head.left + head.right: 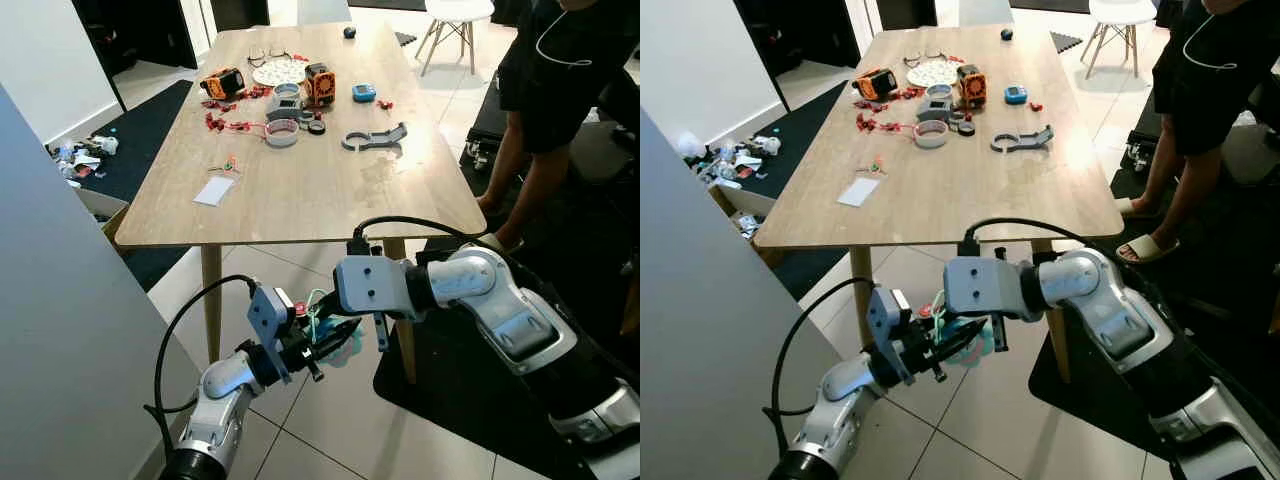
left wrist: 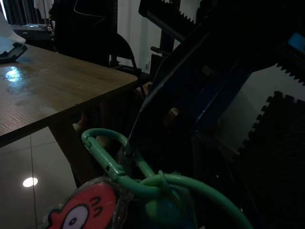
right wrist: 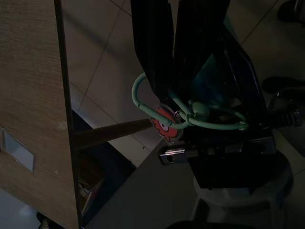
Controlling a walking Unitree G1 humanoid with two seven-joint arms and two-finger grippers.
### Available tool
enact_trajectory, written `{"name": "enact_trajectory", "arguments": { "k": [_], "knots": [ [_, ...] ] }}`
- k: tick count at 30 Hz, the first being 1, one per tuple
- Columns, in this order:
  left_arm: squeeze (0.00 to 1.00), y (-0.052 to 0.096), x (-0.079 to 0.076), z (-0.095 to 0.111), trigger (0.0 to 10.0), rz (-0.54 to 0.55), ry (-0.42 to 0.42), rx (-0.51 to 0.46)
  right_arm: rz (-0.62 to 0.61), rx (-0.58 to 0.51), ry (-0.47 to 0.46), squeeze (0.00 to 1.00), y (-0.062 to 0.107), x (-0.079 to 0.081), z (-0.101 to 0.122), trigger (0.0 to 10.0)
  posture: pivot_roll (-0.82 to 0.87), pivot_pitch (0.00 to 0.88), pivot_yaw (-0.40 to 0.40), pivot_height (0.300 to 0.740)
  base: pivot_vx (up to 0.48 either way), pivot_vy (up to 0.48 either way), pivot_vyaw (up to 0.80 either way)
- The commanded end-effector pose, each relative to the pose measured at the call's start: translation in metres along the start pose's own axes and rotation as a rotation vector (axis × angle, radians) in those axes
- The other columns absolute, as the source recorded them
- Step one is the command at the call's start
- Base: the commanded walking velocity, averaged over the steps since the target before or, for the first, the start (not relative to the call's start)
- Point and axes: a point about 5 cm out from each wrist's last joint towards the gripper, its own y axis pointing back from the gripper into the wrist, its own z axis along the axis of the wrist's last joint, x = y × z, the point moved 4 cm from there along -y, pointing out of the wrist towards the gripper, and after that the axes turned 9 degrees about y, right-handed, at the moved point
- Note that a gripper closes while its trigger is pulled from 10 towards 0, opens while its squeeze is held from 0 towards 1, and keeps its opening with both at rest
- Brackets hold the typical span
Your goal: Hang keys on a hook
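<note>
Two silver, rounded metal arms with black joint bands fill the lower part of the head views. The slimmer left arm at lower left carries a flat grey-blue wrist plate and a looping black cable. The bulkier right arm at lower right ends in a boxy silver wrist block with dark screw holes; a black cable arcs above it.
</note>
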Motion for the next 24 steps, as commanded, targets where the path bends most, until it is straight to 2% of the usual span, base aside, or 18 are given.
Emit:
{"name": "enact_trajectory", "arguments": {
  "k": [1, 3, 4, 5, 6, 21, 24],
  "knots": [
    [0.00, 0.005, -0.002, -0.005, 10.0, -0.014, 0.006, 0.019, -0.079, 0.100, -0.010, 0.00, 0.011, -0.013, -0.017, 0.0, -0.13, 0.068, 0.063, 0.740, 0.000, 0.000, 0.00],
    [0.00, 0.005, -0.002, -0.005, 10.0, -0.013, 0.010, 0.020, -0.081, 0.099, -0.009, 0.00, 0.011, -0.013, -0.017, 0.0, -0.13, 0.068, 0.063, 0.740, 0.000, 0.000, 0.00],
    [0.24, 0.004, -0.002, -0.006, 10.0, -0.016, 0.023, 0.023, -0.083, 0.096, -0.008, 0.00, 0.011, -0.014, -0.016, 0.0, -0.13, 0.068, 0.063, 0.740, 0.000, 0.000, 0.00],
    [0.24, 0.004, -0.002, -0.006, 10.0, -0.016, 0.023, 0.023, -0.083, 0.096, -0.008, 0.00, 0.011, -0.014, -0.016, 0.0, -0.13, 0.068, 0.063, 0.740, 0.000, 0.000, 0.00],
    [1.00, 0.004, -0.003, -0.007, 10.0, -0.023, 0.042, 0.026, -0.087, 0.090, -0.004, 0.00, 0.011, -0.014, -0.015, 0.0, -0.13, 0.068, 0.063, 0.740, 0.000, 0.000, 0.00],
    [1.00, 0.006, -0.001, -0.011, 10.0, -0.015, 0.064, 0.043, -0.101, 0.066, 0.019, 0.00, 0.008, -0.017, -0.011, 0.0, -0.13, 0.063, 0.063, 0.740, 0.000, 0.000, 0.00],
    [1.00, 0.011, 0.007, -0.018, 10.0, 0.035, 0.073, 0.065, -0.103, 0.067, 0.023, 0.00, 0.008, -0.017, -0.012, 0.0, -0.13, 0.056, 0.064, 0.740, 0.000, 0.000, 0.00]
  ]
}}
